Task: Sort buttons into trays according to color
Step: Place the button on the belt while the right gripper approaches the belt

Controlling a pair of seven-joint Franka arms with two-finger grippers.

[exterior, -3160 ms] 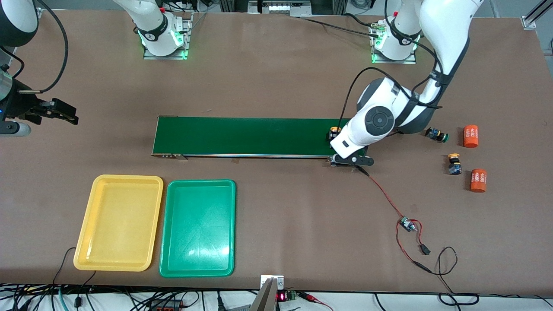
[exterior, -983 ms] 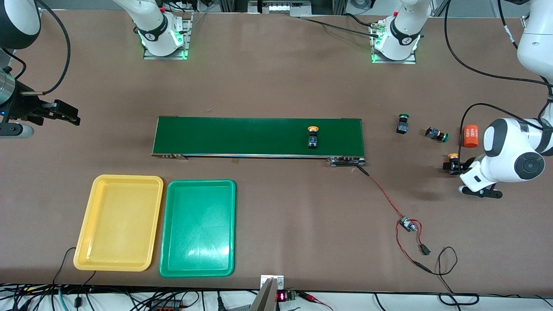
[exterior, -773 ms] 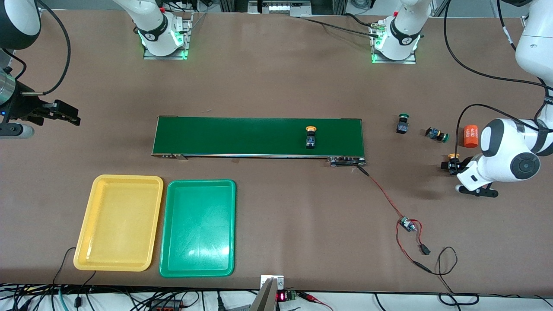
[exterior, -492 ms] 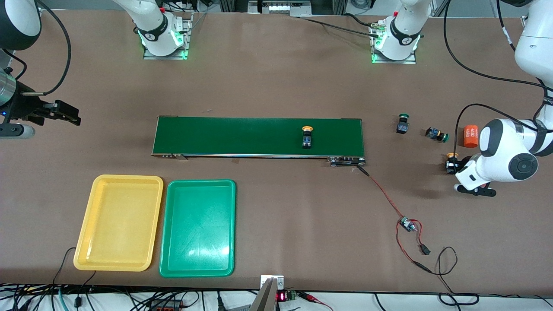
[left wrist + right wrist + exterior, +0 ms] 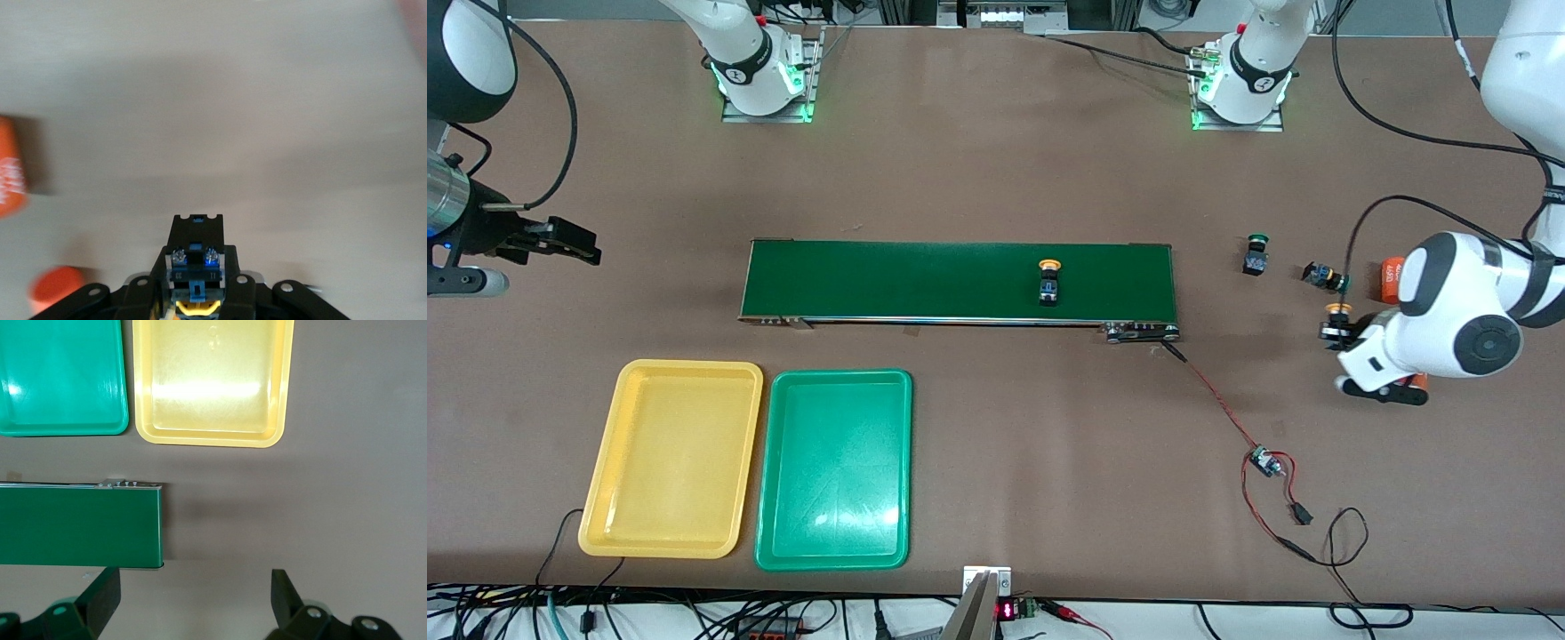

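Left gripper (image 5: 1336, 331) pinches a yellow button (image 5: 193, 267) over the table; it should carry it level to the belt (image 5: 959, 281) w/o bumping the cylinders (image 5: 1392, 277). Right gripper (image 5: 193, 603) waits, spread wide, by the belt's other end.

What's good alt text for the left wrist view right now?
Left gripper jaws shut on a yellow-capped button, its black-and-blue body pointing away from the camera, above the bare brown table. Two orange cylinders show blurred at the frame's edge.
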